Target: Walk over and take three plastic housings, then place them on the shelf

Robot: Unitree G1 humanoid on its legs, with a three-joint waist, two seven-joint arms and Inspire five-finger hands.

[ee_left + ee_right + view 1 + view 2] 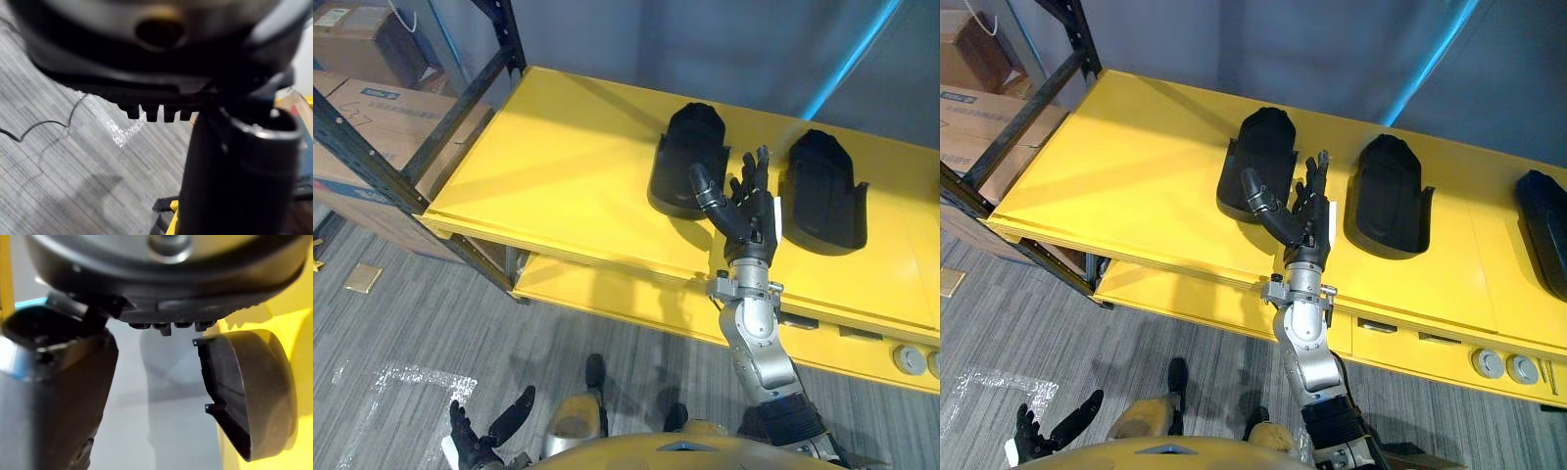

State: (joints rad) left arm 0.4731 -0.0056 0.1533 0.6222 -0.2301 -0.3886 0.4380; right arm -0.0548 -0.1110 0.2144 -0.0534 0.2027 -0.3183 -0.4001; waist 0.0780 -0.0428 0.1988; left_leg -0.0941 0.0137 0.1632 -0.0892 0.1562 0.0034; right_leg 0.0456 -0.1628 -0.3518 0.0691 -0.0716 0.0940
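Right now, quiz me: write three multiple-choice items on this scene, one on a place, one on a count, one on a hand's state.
1. Where do the black housings lie?
A. on the grey floor
B. on the yellow shelf
C. in a cardboard box

2. How many housings show in the right eye view?
A. one
B. five
C. three

3. The right robot hand is:
A. open and empty
B. shut on a housing
C. shut on a cardboard box

1 B: they rest on its yellow top.
2 C: three lie in a row.
3 A: its fingers are spread, holding nothing.
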